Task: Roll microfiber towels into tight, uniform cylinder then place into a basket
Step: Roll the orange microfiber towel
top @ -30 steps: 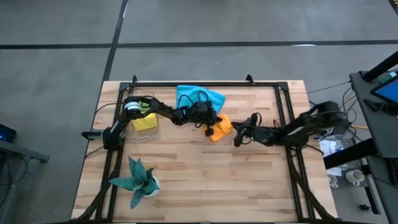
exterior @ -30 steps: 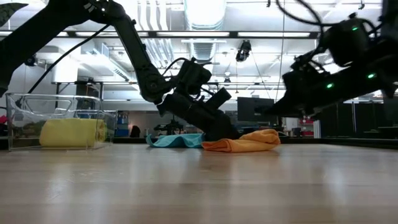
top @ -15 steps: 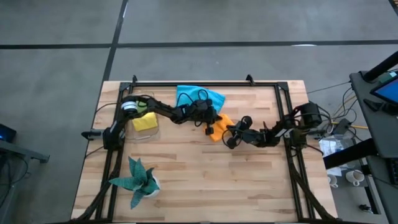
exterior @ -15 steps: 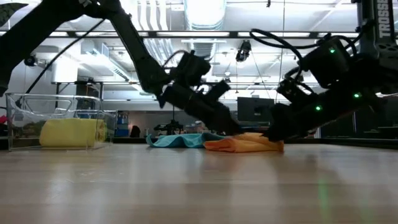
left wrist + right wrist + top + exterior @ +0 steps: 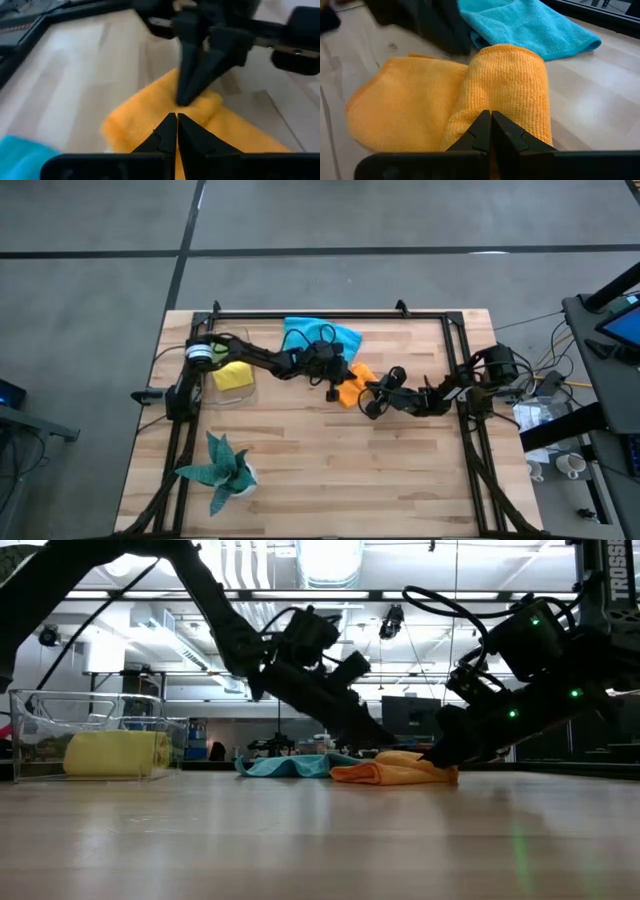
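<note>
At the centre of the high view, the left gripper [image 5: 341,385] is lifted over and the right gripper [image 5: 371,402], fingers closed, presses the half-rolled soft orange microfiber towel [image 5: 470,100]; I think rolling should stay even and tight.

Bright even overhead light; low view backlit, arms silhouetted; left wrist view blurred.

Four towels show, orange [image 5: 354,383], blue [image 5: 318,335], yellow and green, plus one basket [image 5: 40,735] and one plant [image 5: 222,468].
</note>
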Tool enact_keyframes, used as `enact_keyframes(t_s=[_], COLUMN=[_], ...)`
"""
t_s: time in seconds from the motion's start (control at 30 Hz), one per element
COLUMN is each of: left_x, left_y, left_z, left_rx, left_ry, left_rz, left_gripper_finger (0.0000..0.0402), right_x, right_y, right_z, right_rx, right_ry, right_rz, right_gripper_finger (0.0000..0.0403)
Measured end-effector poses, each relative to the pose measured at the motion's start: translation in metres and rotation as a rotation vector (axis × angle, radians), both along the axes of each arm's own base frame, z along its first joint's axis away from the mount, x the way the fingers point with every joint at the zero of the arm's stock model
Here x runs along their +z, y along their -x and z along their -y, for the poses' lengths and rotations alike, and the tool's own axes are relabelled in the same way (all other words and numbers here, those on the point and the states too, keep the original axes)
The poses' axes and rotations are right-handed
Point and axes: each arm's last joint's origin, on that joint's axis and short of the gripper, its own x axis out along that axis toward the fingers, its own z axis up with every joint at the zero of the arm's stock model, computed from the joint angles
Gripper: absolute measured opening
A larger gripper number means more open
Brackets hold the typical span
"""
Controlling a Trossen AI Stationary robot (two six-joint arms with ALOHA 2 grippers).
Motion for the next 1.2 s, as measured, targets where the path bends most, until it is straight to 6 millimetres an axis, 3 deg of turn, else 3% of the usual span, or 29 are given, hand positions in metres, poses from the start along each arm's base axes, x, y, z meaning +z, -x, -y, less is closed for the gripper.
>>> enact_keyframes(t_s=[0.3, 0.63, 0.97, 1.07, 1.2], left_x=[-0.029, -0.043, -0.044, -0.044, -0.044], left_y=[-0.015, -0.007, -0.006, -0.006, -0.006], left_z=[-0.004, -0.004, -0.004, -0.004, -0.004], left_rx=[0.135, 0.164, 0.166, 0.165, 0.163], left_ry=[-0.058, -0.037, -0.035, -0.035, -0.035], left_rz=[-0.007, -0.060, -0.069, -0.068, -0.061], left_gripper_finger=[0.0000, 0.0000, 0.0000, 0.0000, 0.0000], right_x=[0.000, 0.001, 0.034, 0.042, 0.044], right_y=[0.000, 0.001, 0.015, 0.015, 0.007], right_z=[0.000, -0.001, -0.001, 0.007, 0.021], right_rx=[0.001, 0.057, 0.068, -0.038, -0.025], right_ry=[0.000, 0.017, 0.093, 0.132, 0.093], right_rz=[-0.001, -0.030, 0.048, 0.084, 0.094], right_gripper_finger=[0.0009, 0.0009, 0.0009, 0.0009, 0.0009])
